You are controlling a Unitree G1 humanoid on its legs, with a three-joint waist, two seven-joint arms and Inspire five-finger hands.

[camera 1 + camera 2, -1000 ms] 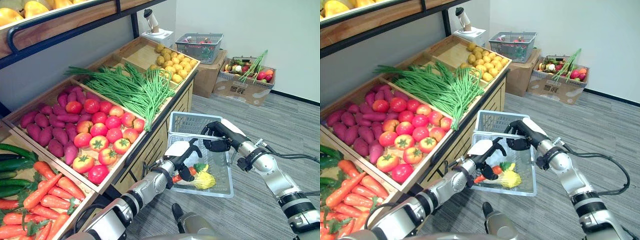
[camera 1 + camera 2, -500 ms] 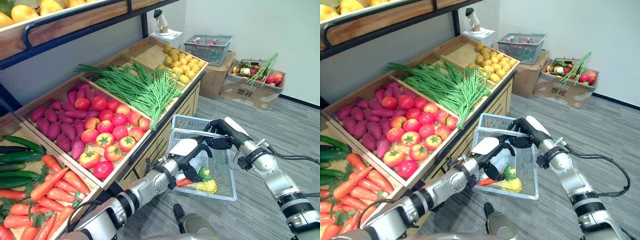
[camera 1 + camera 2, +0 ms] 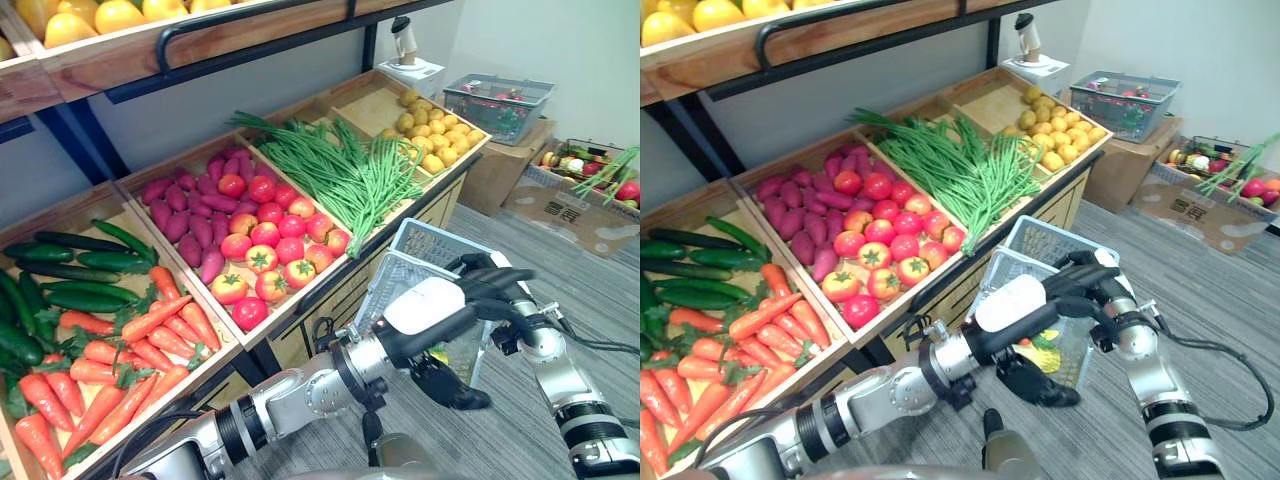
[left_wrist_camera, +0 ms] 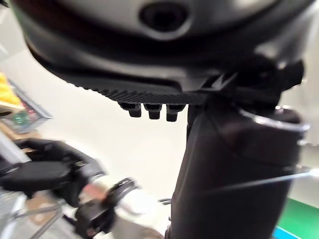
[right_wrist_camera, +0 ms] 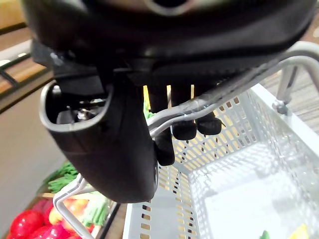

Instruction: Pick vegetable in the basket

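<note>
The right hand (image 3: 1092, 270) is clamped round the wire handle of the grey basket (image 3: 1040, 238), just off the produce stand's (image 3: 940, 285) front edge. A yellow-green vegetable (image 3: 1044, 352) lies inside. The left hand (image 3: 438, 306) hovers over the basket, fingers apart. The print on the cardboard box (image 3: 1200, 205) is too small to read.

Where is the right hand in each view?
Left eye view: right of centre, right hand at the basket's top, behind the left hand.
Right eye view: same, right of centre.
Left wrist view: dark shape, lower left.
Right wrist view: its bulk along the top, fingers curled round the basket handle.
Shared landmark, eye and right wrist views: the grey basket.
</note>
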